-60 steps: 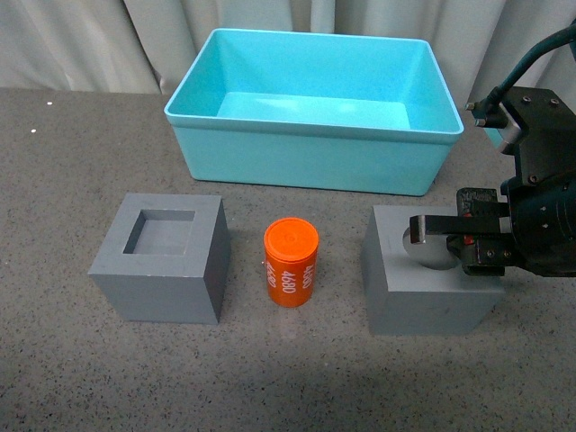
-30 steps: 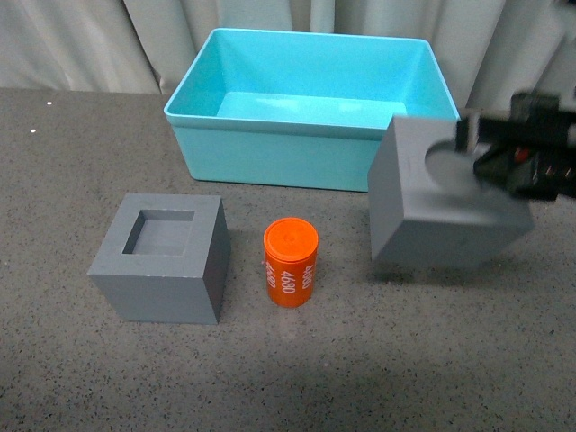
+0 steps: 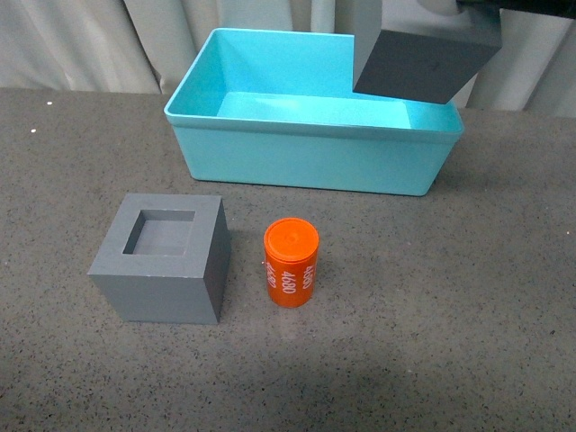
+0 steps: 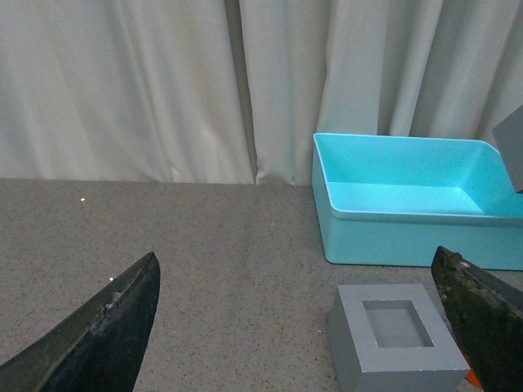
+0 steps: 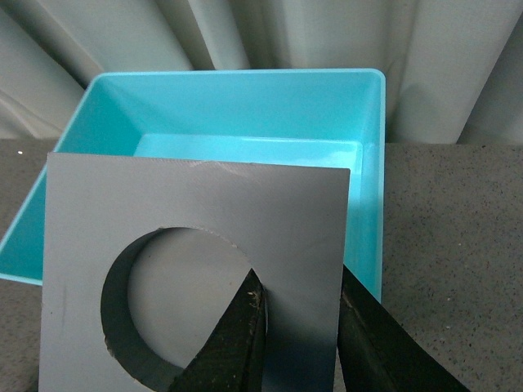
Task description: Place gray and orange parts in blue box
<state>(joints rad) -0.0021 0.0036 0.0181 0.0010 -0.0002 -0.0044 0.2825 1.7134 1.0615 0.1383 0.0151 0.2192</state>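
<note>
- Right wrist view: right tool point(image 5: 301, 282) pinching one wall of matte gray cube with round recess point(image 5: 163, 196), one finger inside the recess.
- Held aloft and tilted over right end of large turquoise-blue plastic bin point(image 3: 306, 162), near far edge of tabletop point(image 3: 450, 315).
- Left tool point(image 4: 296, 257) spread wide, gripping nothing.
- Resting nearer the near edge: matte gray cube with square recess point(image 3: 162, 261) toward the left, small orange "4680" cylinder point(image 3: 291, 263) just beside it, not touching.
</note>
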